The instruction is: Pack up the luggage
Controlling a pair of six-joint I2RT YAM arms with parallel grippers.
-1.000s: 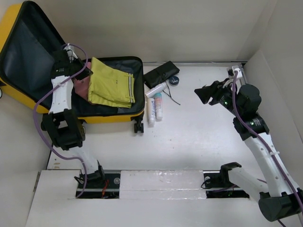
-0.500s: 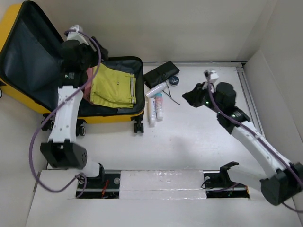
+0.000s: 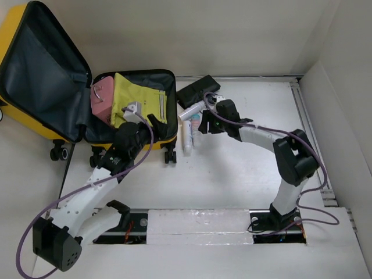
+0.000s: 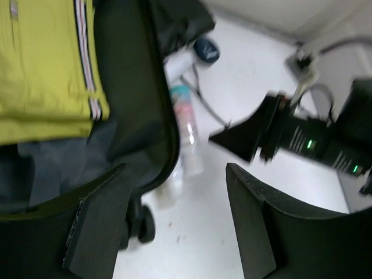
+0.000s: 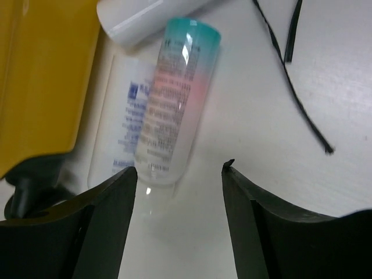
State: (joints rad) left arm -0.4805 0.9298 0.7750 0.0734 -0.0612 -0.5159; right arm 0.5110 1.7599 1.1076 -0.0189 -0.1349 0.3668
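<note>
Risk lies chiefly at the right claw [image 5: 179, 168], which hangs wide open and empty over a teal-capped bottle [image 5: 174, 99] lying on the table [image 3: 244, 168]; this bottle is round and rests against a white bottle [image 5: 125, 128], with a white tube [image 5: 145, 14] at its cap end, so an off-centre closing could roll it away or pinch two items together; a black cord [image 5: 290, 87] nearby could also snag. The left claw [image 4: 175, 168], likewise open and holding nothing, sits over the front rim of the luggage [image 3: 40, 70], where it may obstruct any carry across and bring the arms together. The luggage stands open at the table's far left, a folded yellow garment [image 3: 142, 99] and a pink case [image 3: 102, 102] inside; its yellow wall lies just beside the bottles, to the right claw's left.
</note>
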